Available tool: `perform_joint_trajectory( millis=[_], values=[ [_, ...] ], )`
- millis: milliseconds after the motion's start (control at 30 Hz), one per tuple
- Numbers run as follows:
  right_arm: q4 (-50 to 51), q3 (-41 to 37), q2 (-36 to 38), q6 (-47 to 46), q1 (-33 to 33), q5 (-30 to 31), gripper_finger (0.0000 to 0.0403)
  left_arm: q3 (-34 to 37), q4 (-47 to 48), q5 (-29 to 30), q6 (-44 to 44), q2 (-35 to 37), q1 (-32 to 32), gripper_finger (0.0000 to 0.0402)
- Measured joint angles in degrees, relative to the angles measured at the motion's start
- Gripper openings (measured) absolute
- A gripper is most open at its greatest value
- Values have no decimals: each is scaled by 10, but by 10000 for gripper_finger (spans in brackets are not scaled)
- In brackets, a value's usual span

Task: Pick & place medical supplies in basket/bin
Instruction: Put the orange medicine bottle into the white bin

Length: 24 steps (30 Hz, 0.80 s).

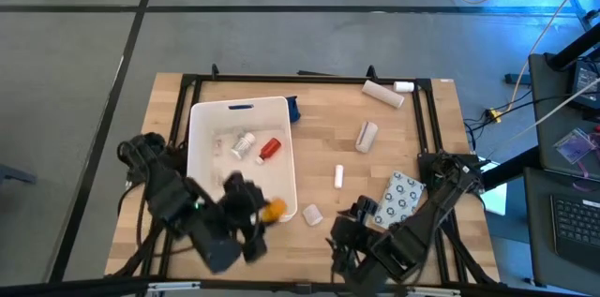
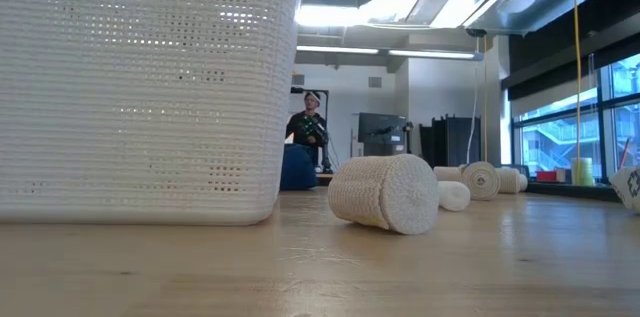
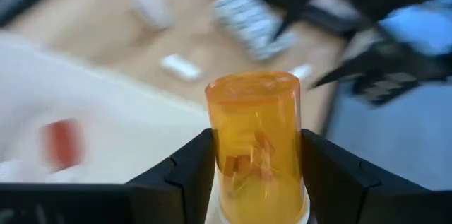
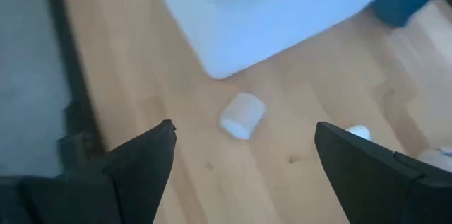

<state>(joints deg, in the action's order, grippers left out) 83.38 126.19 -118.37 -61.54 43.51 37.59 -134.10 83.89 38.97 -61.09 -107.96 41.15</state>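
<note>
My left gripper (image 1: 258, 213) is shut on an orange pill bottle (image 3: 256, 146), which shows at the near right corner of the white bin (image 1: 199, 161). Inside the bin lie white bottles (image 1: 242, 143) and a red bottle (image 1: 270, 149). My right gripper (image 4: 244, 153) is open near the table's near edge, its fingers apart in the air, well above and to the right of a small beige roll (image 4: 242, 116) that lies on its side just outside the bin. A white tube (image 1: 338, 176), a dotted packet (image 1: 401, 197) and another roll (image 1: 366, 135) lie on the table. My left gripper pinches the orange pill bottle between its two fingers (image 3: 191, 174), one on each side of the bottle's body (image 3: 226, 174) toward its white-capped end. The bottle's orange end (image 1: 276, 209) sticks out past the fingertips toward the table's right. It is lifted clear of the table.
A blue cloth (image 1: 293, 110) lies against the bin's far right corner. A long beige roll (image 1: 383, 94) and a small white item (image 1: 404, 86) lie by the far edge. A black frame (image 1: 427, 119) borders the table. A person (image 2: 308, 127) shows far behind in the low view.
</note>
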Motion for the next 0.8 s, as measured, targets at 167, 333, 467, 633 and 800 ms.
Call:
perform_joint_trajectory(
  millis=[167, 333, 467, 633, 800],
  values=[
    [71, 0, 0, -48, -37, -2, 338, 26, 52, -45, 11, 18, -60, 180],
    [64, 0, 4, 2, -71, -8, 338, 66, 62, -73, 59, 21, -131, 180],
    [65, 0, 9, 54, -96, -16, 338, 92, 62, -73, 68, 29, -193, 180],
    [66, 0, 17, 152, -136, -15, 338, 108, 62, -72, 63, 34, -265, 180],
    [66, -22, 74, 259, -190, 65, 338, 109, 61, -71, 54, 47, -316, 180]
  ],
)
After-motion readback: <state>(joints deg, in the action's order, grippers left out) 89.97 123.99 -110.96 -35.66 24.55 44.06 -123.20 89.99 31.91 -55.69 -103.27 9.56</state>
